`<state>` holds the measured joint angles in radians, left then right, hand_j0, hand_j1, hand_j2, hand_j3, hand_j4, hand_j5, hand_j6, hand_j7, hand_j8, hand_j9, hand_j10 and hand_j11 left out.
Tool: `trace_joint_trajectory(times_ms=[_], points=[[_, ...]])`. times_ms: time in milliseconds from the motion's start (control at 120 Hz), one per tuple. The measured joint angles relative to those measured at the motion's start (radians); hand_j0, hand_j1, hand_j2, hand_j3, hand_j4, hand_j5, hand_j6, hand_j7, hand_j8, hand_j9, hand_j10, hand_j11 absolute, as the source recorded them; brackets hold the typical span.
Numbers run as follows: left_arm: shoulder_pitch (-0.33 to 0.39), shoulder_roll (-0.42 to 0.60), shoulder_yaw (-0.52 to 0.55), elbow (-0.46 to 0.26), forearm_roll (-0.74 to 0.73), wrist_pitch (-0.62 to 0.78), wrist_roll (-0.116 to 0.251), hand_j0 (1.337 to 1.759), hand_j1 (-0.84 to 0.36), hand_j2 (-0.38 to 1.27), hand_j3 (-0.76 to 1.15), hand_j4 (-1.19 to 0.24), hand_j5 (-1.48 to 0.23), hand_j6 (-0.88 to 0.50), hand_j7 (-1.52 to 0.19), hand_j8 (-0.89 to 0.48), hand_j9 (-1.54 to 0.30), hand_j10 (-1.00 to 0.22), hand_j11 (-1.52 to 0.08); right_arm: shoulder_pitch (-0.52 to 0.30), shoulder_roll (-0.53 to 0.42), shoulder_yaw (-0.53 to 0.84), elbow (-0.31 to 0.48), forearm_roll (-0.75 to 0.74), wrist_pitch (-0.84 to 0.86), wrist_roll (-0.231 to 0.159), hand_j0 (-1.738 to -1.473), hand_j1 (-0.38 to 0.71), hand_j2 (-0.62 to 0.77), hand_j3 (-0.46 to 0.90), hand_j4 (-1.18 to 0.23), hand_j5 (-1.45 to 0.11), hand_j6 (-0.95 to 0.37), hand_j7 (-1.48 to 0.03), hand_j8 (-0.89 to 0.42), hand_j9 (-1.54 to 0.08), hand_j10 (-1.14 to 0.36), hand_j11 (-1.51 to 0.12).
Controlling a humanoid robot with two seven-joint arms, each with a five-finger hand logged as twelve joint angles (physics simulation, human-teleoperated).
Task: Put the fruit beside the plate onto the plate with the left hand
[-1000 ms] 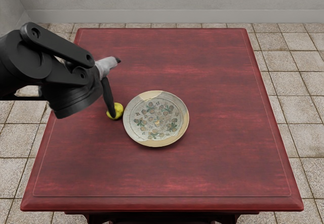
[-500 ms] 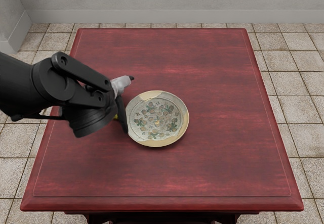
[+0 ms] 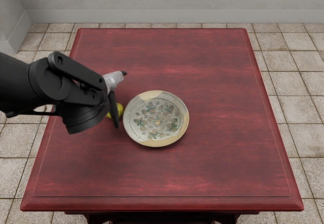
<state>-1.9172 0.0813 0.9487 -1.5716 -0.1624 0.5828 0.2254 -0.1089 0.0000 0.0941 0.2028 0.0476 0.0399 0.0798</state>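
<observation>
We see the red bench [image 3: 228,148] beneath our left hand [image 3: 112,97]. The patterned plate [image 3: 156,118] lies just right of the hand. The yellow fruit [image 3: 120,109] peeks out at the hand's right edge, beside the plate's rim, not on it. We cannot tell whether the hand grips it.

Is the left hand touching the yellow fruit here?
Cannot tell. In the head view the left hand overlaps the fruit and hides most of it, so neither contact nor gap shows.
</observation>
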Motion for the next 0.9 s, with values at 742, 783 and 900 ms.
trace_joint_trajectory(times_ms=[742, 783, 900], points=[[0.106, -0.047, 0.022, 0.056, 0.004, 0.006, 0.001, 1.658, 0.12, 0.04, 0.0, -0.19, -0.25, -0.19, -0.25, -0.19, -0.25, -0.19, -0.25, 0.0, 0.0, 0.0, 0.0, 0.0, 0.0, 0.0, -1.658, -0.34, 0.0, 0.0, -0.01, -0.01, -0.01, -0.01, -0.01, -0.01, -0.01, -0.01], [0.107, -0.048, 0.022, 0.061, 0.004, 0.006, 0.001, 1.658, 0.11, 0.04, 0.0, -0.2, -0.26, -0.2, -0.26, -0.2, -0.26, -0.2, -0.26, 0.0, 0.0, 0.0, 0.0, 0.0, 0.0, 0.0, -1.658, -0.34, 0.0, 0.0, -0.01, -0.01, -0.01, -0.01, -0.01, -0.01, -0.01, -0.01], [0.106, -0.046, 0.022, 0.069, 0.002, 0.007, 0.001, 1.658, 0.1, 0.04, 0.0, -0.21, -0.27, -0.21, -0.27, -0.21, -0.27, -0.21, -0.27, 0.0, 0.0, 0.0, 0.0, 0.0, 0.0, 0.0, -1.658, -0.34, 0.0, 0.0, -0.01, -0.01, -0.01, -0.01, -0.01, -0.01, -0.01, -0.01]])
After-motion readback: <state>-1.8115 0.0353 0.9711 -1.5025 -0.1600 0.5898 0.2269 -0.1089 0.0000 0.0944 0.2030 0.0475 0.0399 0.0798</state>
